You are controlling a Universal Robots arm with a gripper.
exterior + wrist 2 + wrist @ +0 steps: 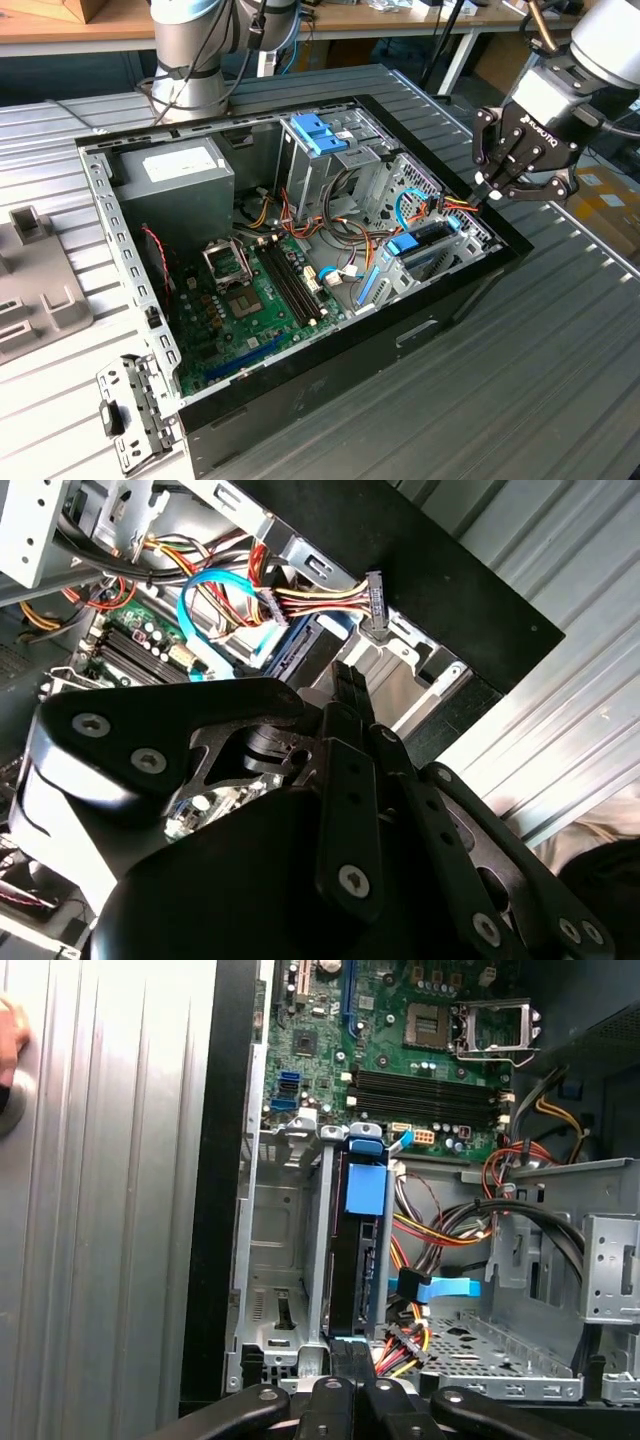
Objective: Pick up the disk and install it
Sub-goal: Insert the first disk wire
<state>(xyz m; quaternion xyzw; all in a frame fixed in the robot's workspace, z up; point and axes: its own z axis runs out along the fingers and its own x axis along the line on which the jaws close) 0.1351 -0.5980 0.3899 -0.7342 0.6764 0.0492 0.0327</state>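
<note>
Evidently the disk [352,1260] sits on edge in the drive bay [275,1260] beside the case wall, its blue rail uppermost, and the slot's sides keep it upright. Our gripper [350,1355] has its fingers pinched together with nothing between them. Its tips are at the disk's near end, a posture we judge suits pushing rather than grasping. Coloured cables [440,1230] hang just beside the bay. Around it we see the open computer case [330,400] and its motherboard [250,290], resting on a ribbed metal table [530,380]; a wooden workbench [60,20] stands behind.
</note>
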